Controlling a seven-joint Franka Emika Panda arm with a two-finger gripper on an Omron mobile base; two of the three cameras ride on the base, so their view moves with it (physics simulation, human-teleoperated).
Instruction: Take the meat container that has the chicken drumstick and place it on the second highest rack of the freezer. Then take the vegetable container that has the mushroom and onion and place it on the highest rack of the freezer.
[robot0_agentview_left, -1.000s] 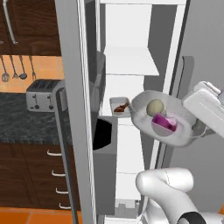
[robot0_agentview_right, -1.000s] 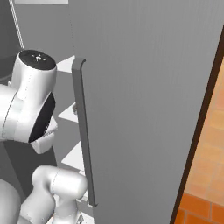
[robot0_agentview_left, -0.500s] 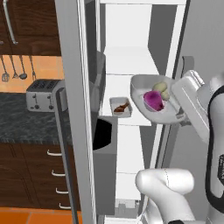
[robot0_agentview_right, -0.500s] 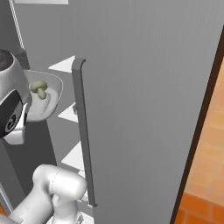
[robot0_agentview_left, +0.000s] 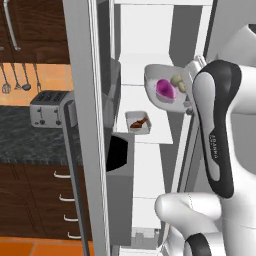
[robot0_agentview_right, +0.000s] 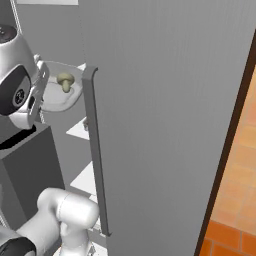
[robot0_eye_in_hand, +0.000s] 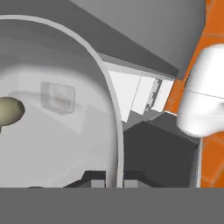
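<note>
The white vegetable bowl (robot0_agentview_left: 159, 79) hangs in the air inside the open freezer (robot0_agentview_left: 150, 165), just in front of the highest rack (robot0_agentview_left: 134, 69). It holds the purple onion (robot0_agentview_left: 164, 89) and the beige mushroom (robot0_agentview_left: 177, 82). My gripper (robot0_agentview_left: 190, 96) is shut on the bowl's right rim, partly hidden by my own arm. From the right I see the bowl (robot0_agentview_right: 59, 97), the mushroom (robot0_agentview_right: 65, 81) and my gripper (robot0_agentview_right: 39, 89). In the hand view the rim (robot0_eye_in_hand: 110, 113) runs down between my gripper's (robot0_eye_in_hand: 107, 180) tips, beside the mushroom (robot0_eye_in_hand: 8, 112). The meat container (robot0_agentview_left: 138, 122) with the chicken drumstick (robot0_agentview_left: 141, 123) rests on the second highest rack (robot0_agentview_left: 155, 132).
The freezer door (robot0_agentview_right: 165, 110) with its long grey handle (robot0_agentview_right: 95, 155) stands open close on my left. The left door edge (robot0_agentview_left: 87, 125) frames the opening. A toaster (robot0_agentview_left: 47, 107) sits on the dark counter at left, with drawers (robot0_agentview_left: 60, 200) below.
My arm has lifted the vegetable bowl up and leftward, further into the freezer, from beside the second rack to the level of the top rack. The meat container has stayed put.
</note>
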